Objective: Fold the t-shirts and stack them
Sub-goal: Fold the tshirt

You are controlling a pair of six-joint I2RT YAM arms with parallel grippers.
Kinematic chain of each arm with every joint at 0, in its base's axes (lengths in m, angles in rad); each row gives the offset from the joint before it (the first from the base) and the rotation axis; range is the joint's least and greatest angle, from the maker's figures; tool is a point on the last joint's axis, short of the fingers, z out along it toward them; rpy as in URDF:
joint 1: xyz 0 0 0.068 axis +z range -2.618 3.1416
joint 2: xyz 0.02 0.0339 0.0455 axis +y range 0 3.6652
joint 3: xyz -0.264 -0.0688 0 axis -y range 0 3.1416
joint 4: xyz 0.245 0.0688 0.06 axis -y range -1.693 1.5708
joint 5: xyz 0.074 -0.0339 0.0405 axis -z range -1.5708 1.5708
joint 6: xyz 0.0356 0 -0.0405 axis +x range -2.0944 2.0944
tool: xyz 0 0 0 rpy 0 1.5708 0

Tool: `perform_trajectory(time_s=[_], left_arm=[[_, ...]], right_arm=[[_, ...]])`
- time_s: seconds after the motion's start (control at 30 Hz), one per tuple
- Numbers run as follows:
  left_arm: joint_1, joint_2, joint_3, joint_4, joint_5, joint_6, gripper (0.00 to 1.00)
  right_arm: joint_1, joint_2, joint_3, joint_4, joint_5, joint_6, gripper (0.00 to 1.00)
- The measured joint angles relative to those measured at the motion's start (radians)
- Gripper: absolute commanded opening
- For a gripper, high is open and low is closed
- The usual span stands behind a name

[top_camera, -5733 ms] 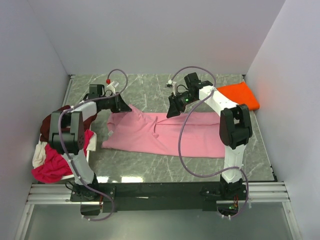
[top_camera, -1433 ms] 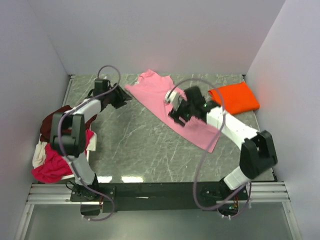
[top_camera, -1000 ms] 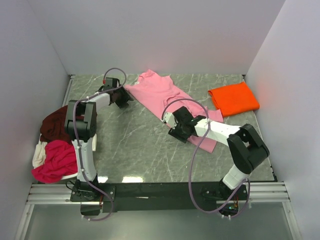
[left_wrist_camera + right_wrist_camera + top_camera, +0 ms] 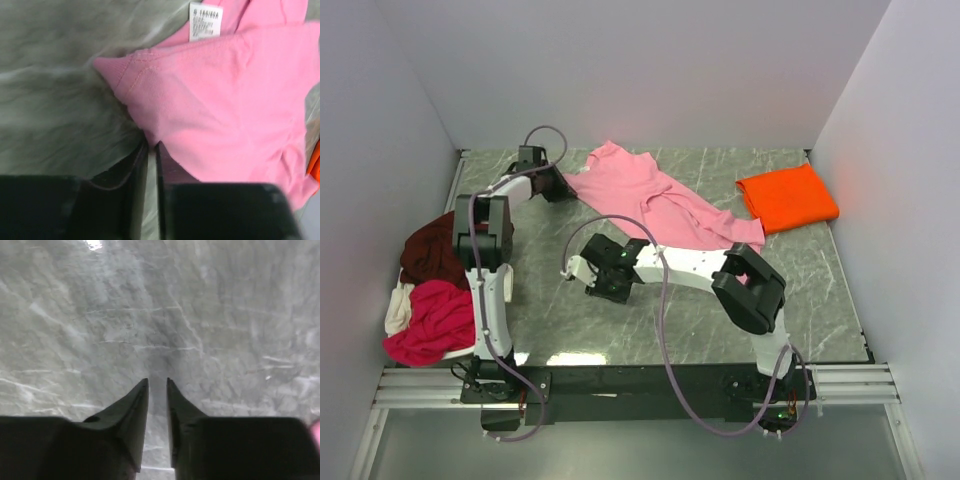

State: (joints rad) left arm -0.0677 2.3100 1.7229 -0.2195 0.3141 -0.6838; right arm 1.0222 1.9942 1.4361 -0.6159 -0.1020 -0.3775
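While the pink shirt point(image 4: 655, 200) lies rumpled and slantwise across the far middle of the table point(image 4: 570, 330), the step in hand looks like spreading it flat for folding. The left gripper point(image 4: 558, 186) is drawn narrow on its left corner, seemingly pinching cloth. The right gripper point(image 4: 578, 272) hovers narrow and empty over the table, so next it needs an opposite corner.

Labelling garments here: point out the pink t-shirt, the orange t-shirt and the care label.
pink t-shirt point(image 4: 640, 190), top view, middle of its body.
orange t-shirt point(image 4: 788, 197), top view, centre of the folded cloth.
care label point(image 4: 205, 21), left wrist view, its printed white face.
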Motion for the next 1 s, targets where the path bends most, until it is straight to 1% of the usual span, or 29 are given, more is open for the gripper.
perform_trajectory(time_s=[0.03, 0.07, 0.13, 0.2, 0.33, 0.43, 0.5, 0.6, 0.67, 0.7, 0.73, 0.77, 0.87, 1.0], left_arm=[[0.013, -0.019, -0.032, 0.009, 0.018, 0.019, 0.26], [0.022, -0.039, -0.057, 0.013, 0.029, 0.037, 0.28], [0.042, -0.082, -0.105, 0.017, 0.04, 0.072, 0.36], [0.052, -0.134, -0.148, 0.029, 0.047, 0.102, 0.46], [0.046, -0.245, -0.209, 0.067, 0.047, 0.133, 0.48], [0.04, -0.306, -0.22, 0.105, 0.048, 0.143, 0.48], [0.038, -0.328, -0.227, 0.13, 0.053, 0.144, 0.49], [0.038, -0.343, -0.245, 0.151, 0.06, 0.144, 0.49], [0.038, -0.343, -0.259, 0.153, 0.064, 0.144, 0.49], [0.038, -0.343, -0.268, 0.15, 0.065, 0.144, 0.49], [0.038, -0.343, -0.277, 0.148, 0.066, 0.144, 0.49], [0.038, -0.343, -0.283, 0.146, 0.067, 0.144, 0.49], [0.038, -0.343, -0.296, 0.147, 0.074, 0.145, 0.49], [0.038, -0.348, -0.305, 0.151, 0.084, 0.144, 0.49]], right_arm=[[0.004, -0.007, 0.002, 0.001, 0.004, -0.008, 0.43], [0.003, -0.015, 0.0, -0.002, 0.014, -0.017, 0.43], [-0.02, -0.051, -0.048, 0.017, 0.035, -0.041, 0.48], [-0.071, -0.112, -0.134, 0.022, 0.06, -0.071, 0.49], [-0.223, -0.239, -0.316, 0.035, 0.107, -0.133, 0.51], [-0.338, -0.289, -0.417, 0.051, 0.152, -0.174, 0.51], [-0.38, -0.305, -0.446, 0.056, 0.169, -0.194, 0.52], [-0.39, -0.311, -0.46, 0.08, 0.182, -0.208, 0.51], [-0.387, -0.311, -0.462, 0.087, 0.193, -0.215, 0.46], [-0.385, -0.309, -0.462, 0.093, 0.199, -0.216, 0.39], [-0.385, -0.306, -0.462, 0.1, 0.204, -0.216, 0.25], [-0.385, -0.299, -0.46, 0.106, 0.209, -0.216, 0.2], [-0.379, -0.282, -0.449, 0.106, 0.211, -0.204, 0.08], [-0.334, -0.28, -0.441, 0.088, 0.206, -0.187, 0.0]])
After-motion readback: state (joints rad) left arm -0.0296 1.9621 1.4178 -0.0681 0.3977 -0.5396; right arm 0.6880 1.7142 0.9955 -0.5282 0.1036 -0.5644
